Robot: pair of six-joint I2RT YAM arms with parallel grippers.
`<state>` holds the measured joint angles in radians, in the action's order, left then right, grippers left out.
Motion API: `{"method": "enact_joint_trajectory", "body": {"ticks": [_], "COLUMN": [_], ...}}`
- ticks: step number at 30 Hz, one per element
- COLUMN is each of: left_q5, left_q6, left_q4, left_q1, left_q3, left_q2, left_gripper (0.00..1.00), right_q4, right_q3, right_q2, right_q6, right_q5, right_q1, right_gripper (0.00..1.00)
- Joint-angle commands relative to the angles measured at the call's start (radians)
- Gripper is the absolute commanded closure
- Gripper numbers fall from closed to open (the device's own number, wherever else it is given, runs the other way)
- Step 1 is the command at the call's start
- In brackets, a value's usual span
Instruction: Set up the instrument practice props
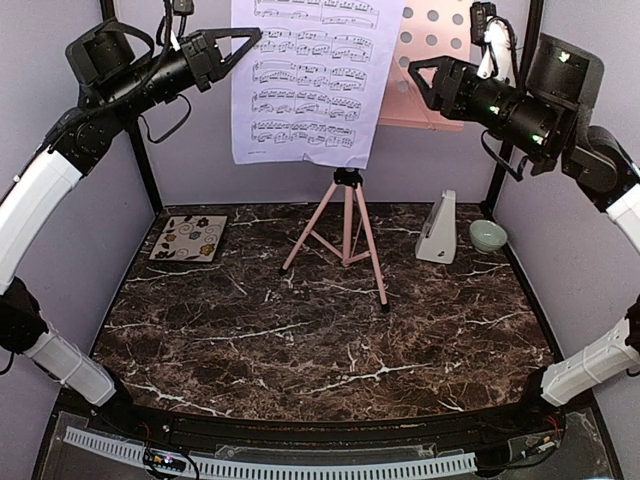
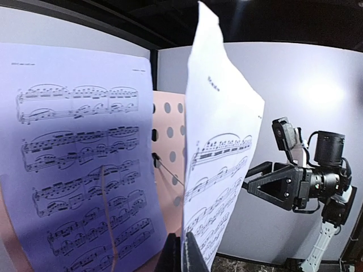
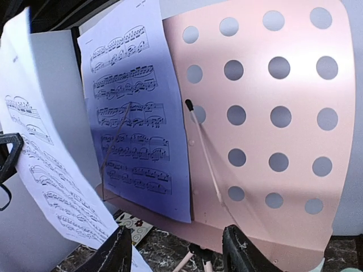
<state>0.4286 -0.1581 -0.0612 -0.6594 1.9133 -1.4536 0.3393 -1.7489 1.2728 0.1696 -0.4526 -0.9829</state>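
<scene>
One dark marble tabletop (image 1: 300, 340), music stand (image 1: 430, 92) upright, pale walls (image 1: 220, 150).

A robot test cell is indicated: a marble-patterned tabletop (image 1: 300, 330) is enclosed by plain pale panels (image 1: 260, 185) on black frame posts (image 1: 145, 170) (left, right and far sides), and a slotted cable duct (image 1: 300, 465) is mounted along the near edge.

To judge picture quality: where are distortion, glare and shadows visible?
Left wrist view: wide-angle stretch, the held page looming large; a glare patch on the back wall. Right wrist view: shadow darkens part of the page on the pink stand. Top external view: evenly lit, sharp.
</scene>
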Motion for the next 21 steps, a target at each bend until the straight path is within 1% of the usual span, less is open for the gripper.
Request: {"method": "enact_joint_trajectory", "body": {"ticks": [1,4,8,11,15,21], "left_q5": [-0.181,-0.234,-0.269,-0.277,-0.261,-0.246], "left_q6": [-0.018,-0.006,0.004,0.022,0.031,0.049], "left_q4": [0.026,0.038,0.047,0.061,0.088,0.092], "left_q1": [-0.003,-0.002,-0.002,-0.002,-0.002,-0.001], "left_q3": [0.064,0.095,0.141,0.175,0.208,0.256], "left_q2": [0.01,-0.002,-0.024,-0.037,-0.055,-0.087], "left_gripper": [1.0,1.0,1.0,1.0,1.0,1.0], "right_q4": [0.057,0.108,0.168,0.149,0.112,0.11], "right_q3": [-0.145,-0.278,-0.425,-0.446,-0.434,-0.467], "right_q2": [0.113,0.205,0.303,0.313,0.34,0.39], "right_q6": [-0.063,-0.096,-0.121,-0.132,-0.133,-0.173], "right_q5": [-0.131,-0.175,-0.235,-0.257,-0.244,-0.241], "right_q1": [-0.002,0.001,0.009,0.011,0.033,0.067], "right_gripper": [0.44,0.43,0.43,0.46,0.48,0.52]}}
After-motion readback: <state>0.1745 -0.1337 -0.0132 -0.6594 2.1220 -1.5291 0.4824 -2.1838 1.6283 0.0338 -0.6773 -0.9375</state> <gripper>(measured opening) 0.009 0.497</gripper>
